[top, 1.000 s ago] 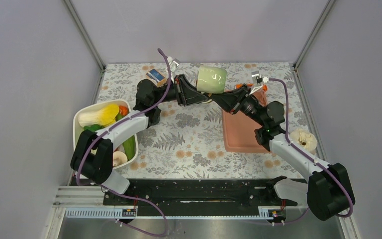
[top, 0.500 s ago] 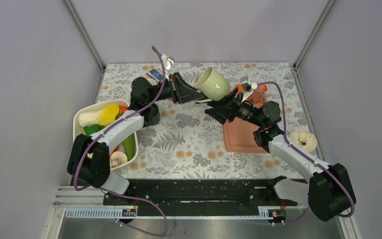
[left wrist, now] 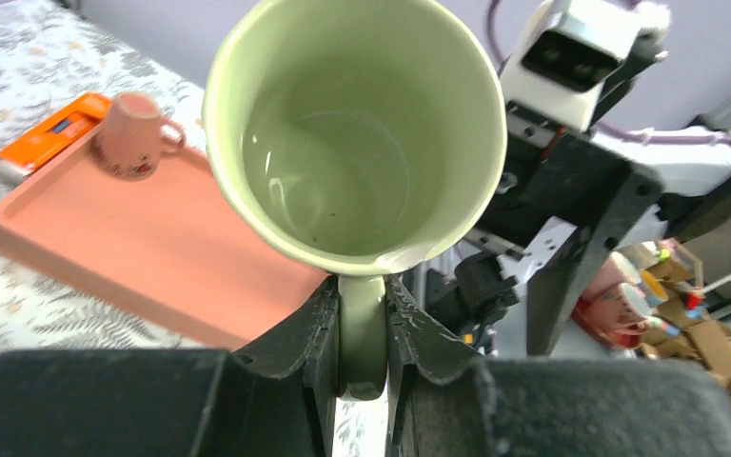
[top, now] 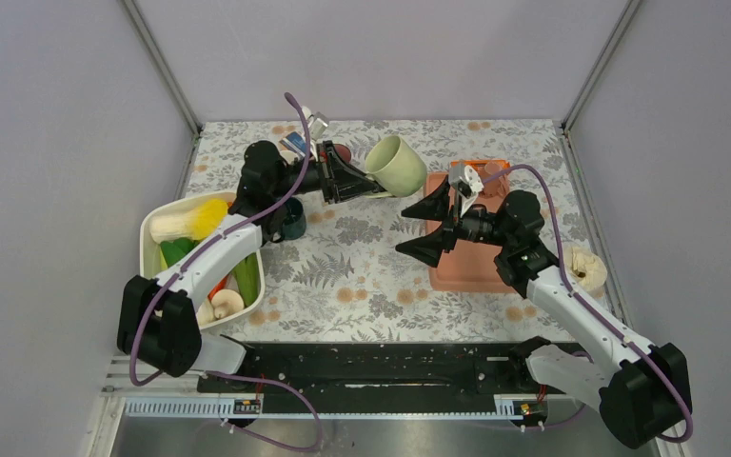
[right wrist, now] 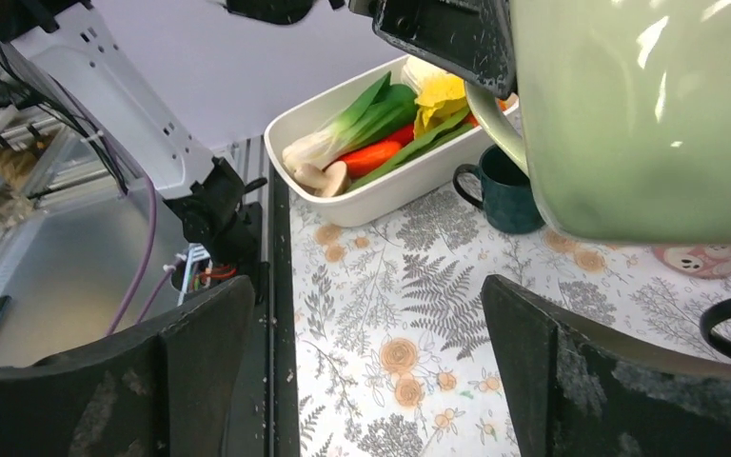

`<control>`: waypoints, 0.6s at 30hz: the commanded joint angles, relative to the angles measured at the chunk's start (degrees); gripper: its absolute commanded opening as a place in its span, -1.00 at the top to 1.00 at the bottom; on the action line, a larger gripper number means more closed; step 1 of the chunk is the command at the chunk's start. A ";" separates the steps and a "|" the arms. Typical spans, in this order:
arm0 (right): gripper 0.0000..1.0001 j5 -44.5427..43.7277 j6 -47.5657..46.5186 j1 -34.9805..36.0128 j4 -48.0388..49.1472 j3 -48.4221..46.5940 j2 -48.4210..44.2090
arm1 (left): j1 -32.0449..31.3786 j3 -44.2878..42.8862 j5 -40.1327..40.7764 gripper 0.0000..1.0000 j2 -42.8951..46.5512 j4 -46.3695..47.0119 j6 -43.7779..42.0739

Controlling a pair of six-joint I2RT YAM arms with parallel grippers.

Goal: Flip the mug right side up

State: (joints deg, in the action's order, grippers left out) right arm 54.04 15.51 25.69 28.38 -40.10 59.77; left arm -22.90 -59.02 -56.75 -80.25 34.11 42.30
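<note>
Two arms on my feeds: white shells, black joints, purple leads.
The left arm and right arm each wore smooth white shells between bulky black joints. I saw a purple cable looped along each. The left gripper and right gripper had matte black, wedge-shaped fingers. A small white camera block was fixed by the right wrist.
</note>
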 commanded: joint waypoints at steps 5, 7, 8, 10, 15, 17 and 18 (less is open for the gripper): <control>-0.99 -6.16 -22.40 -3.59 -22.85 -3.21 -6.66 | 0.76 -2.31 13.82 1.00 10.43 -30.62 -38.39; -0.99 -11.38 -24.72 -3.70 -25.41 -2.62 -7.88 | 0.75 -0.07 16.87 1.00 11.55 -32.98 -41.05; -0.99 -13.20 -25.60 -3.76 -26.03 -2.32 -8.35 | 0.81 0.99 18.58 1.00 12.08 -33.76 -41.75; -0.99 -15.67 -26.39 -3.95 -26.41 -1.69 -9.15 | 0.87 3.23 21.49 1.00 12.70 -34.01 -42.57; -0.99 -16.86 -26.04 -4.03 -24.98 -0.08 -10.32 | 0.86 9.09 25.05 1.00 12.90 -33.13 -43.93; -0.99 -16.99 -25.97 -4.08 -24.37 0.41 -10.52 | 0.91 11.28 26.41 1.00 12.68 -32.08 -44.00; -0.99 -17.13 -25.97 -4.09 -24.22 0.51 -10.50 | 0.89 12.31 27.08 1.00 12.39 -31.45 -44.04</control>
State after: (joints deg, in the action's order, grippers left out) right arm 39.57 -8.73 21.93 3.51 -40.36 50.13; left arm -22.28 -48.90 -34.00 -69.23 -3.57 1.15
